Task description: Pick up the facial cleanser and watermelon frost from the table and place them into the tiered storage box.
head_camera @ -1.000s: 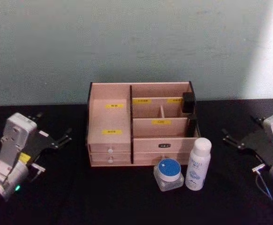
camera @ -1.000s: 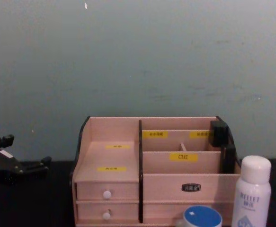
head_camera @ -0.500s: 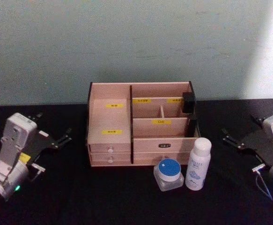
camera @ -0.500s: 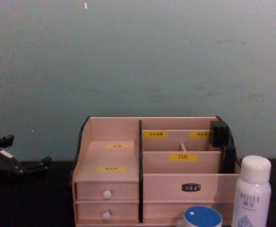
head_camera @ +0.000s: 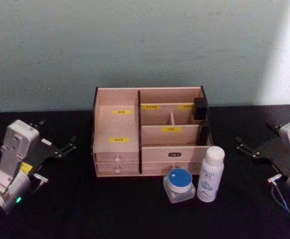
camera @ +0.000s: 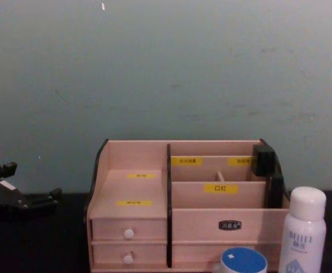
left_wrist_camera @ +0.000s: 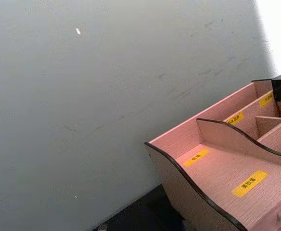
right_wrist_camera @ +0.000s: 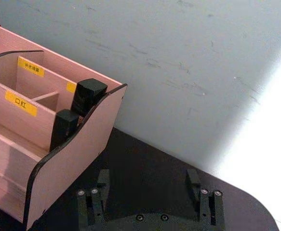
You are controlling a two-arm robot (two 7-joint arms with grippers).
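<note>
The tiered storage box (head_camera: 116, 130), light wood with black trim and yellow labels, stands at the table's middle back, and also appears in the chest view (camera: 132, 183). In front of its right half stand a white bottle (head_camera: 210, 174) with a blue print and a clear jar with a blue lid (head_camera: 179, 183). These are the facial cleanser and the watermelon frost, but I cannot tell which is which. My left gripper (head_camera: 56, 133) rests open at the far left, well away from the box. My right gripper (head_camera: 254, 134) rests open at the far right, with nothing between its fingers (right_wrist_camera: 101, 182).
Two black blocks (head_camera: 200, 108) sit at the right end of the box's rear compartments. Two small drawers with white knobs (camera: 129, 234) are shut. The black table (head_camera: 85, 209) has free room on both sides of the box. A grey-green wall stands close behind.
</note>
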